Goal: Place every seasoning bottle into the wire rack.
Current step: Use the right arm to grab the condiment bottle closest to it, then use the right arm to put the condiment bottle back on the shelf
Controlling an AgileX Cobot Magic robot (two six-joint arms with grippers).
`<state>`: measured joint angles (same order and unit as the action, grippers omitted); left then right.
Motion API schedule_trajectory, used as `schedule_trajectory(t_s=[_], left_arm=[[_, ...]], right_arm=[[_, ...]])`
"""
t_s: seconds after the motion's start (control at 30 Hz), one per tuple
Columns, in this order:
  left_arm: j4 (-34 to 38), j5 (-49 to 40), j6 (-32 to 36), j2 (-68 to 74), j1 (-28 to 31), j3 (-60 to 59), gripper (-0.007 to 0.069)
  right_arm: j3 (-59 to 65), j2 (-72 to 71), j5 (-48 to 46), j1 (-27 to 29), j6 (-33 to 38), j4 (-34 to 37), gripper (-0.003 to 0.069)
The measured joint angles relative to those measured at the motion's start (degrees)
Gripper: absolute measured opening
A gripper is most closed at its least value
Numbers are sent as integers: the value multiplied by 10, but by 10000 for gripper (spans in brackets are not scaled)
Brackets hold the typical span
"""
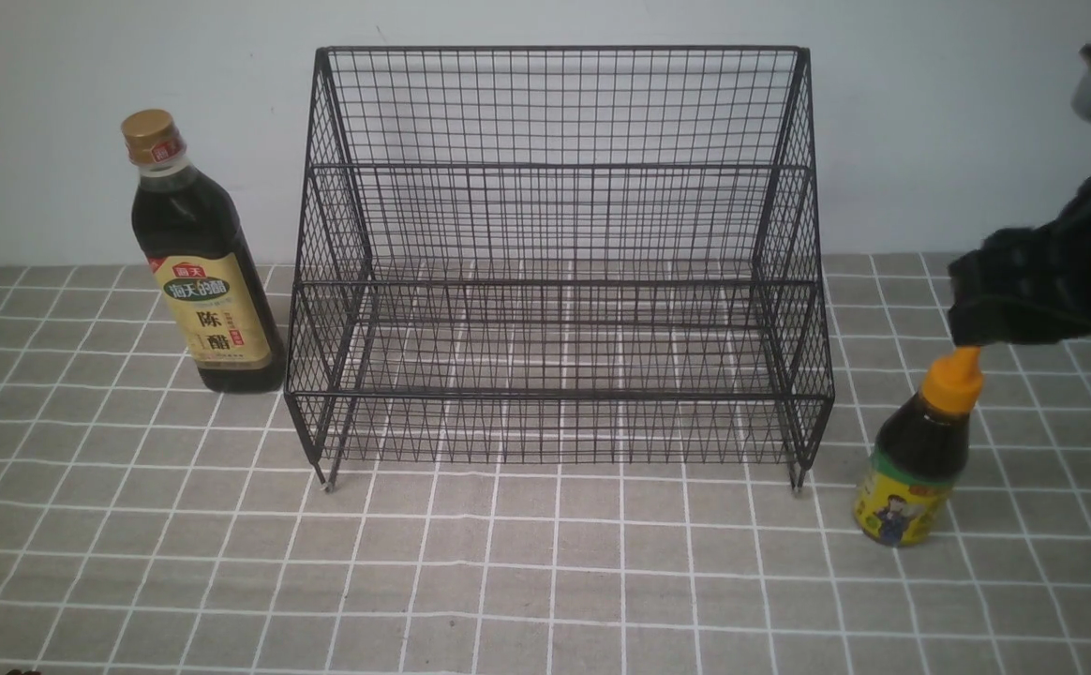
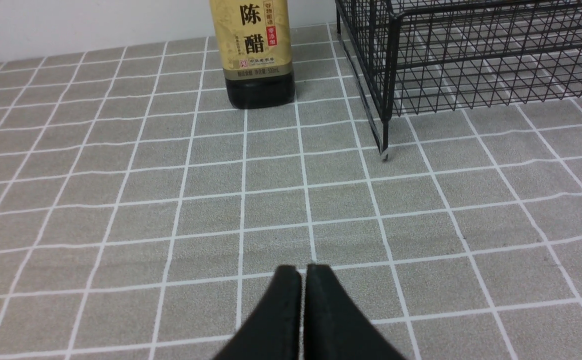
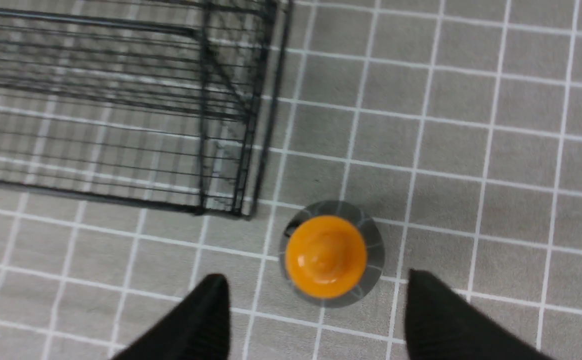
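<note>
The black wire rack [image 1: 555, 272] stands at the middle of the table with nothing in it. A tall seasoning bottle [image 1: 197, 258] with a gold cap and tan label stands upright just left of the rack; its lower half [image 2: 253, 55] shows in the left wrist view. A short seasoning bottle [image 1: 920, 455] with an orange nozzle cap [image 3: 326, 255] stands upright off the rack's front right foot. My right gripper [image 3: 316, 282] hovers right above that cap, open wide, touching nothing. My left gripper [image 2: 303, 272] is shut and empty, low over the cloth, well short of the tall bottle.
A grey cloth [image 1: 545, 581] with a white grid covers the table. A white wall [image 1: 930, 112] rises close behind the rack. The rack's left front foot [image 2: 384, 152] stands right of the tall bottle.
</note>
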<state>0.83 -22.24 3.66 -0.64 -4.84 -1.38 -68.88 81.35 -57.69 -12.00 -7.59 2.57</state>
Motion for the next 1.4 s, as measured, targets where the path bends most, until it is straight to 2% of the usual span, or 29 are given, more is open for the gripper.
schedule_trajectory(t_s=[0.07,0.13,0.27,0.4,0.43,0.47,0.8,0.97,1.3,1.4], left_arm=[[0,0,0,0,0,0,-7],[0,0,0,0,0,0,-7],[0,0,0,0,0,0,-7],[0,0,0,0,0,0,-7],[0,0,0,0,0,0,-7],[0,0,0,0,0,0,-7],[0,0,0,0,0,0,-7],[0,0,0,0,0,0,-7],[0,0,0,0,0,0,-7],[0,0,0,0,0,0,-7]], right_arm=[[0,28,6,0,-4,-5,521],[0,46,11,0,-5,-8,536],[0,86,31,0,-5,-16,529],[0,108,35,0,-5,-18,402],[0,110,34,0,-5,-18,295],[0,110,33,0,-5,-18,286],[-4,13,1,0,10,-26,296],[-75,-29,-44,-14,21,-26,296],[-240,35,-64,-139,24,-22,296],[-267,78,-63,-151,18,-26,296]])
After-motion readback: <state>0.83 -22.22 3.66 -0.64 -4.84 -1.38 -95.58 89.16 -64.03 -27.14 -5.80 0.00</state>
